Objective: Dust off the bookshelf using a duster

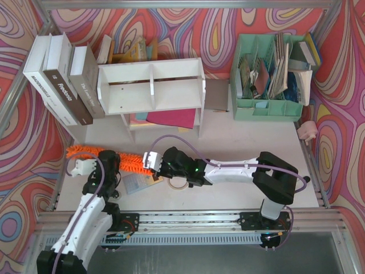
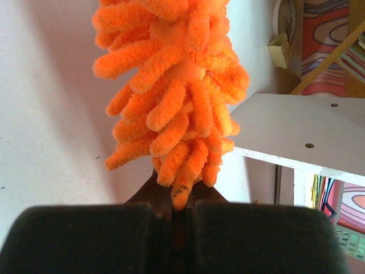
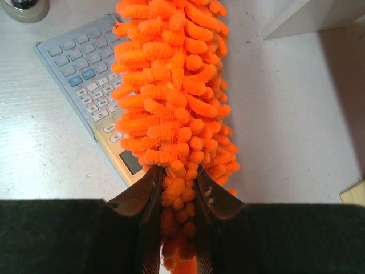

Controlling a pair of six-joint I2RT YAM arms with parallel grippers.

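Top external view: the long fluffy bright-orange microfibre duster (image 1: 85, 153) is held above the white table (image 1: 245, 142), in front of the small white wooden bookshelf (image 1: 151, 85) and apart from it. The left gripper (image 2: 181, 197) is clenched on the fluff partway along. The right gripper (image 3: 178, 182) is clamped on the duster's right end, above a grey calculator (image 3: 80, 68). The handle may sit inside that grip, but fluff hides it.

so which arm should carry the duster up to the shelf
Right, probably: the right gripper clamps the duster at its end, leaving its length free to sweep the bookshelf; the left gripper grips it mid-length.
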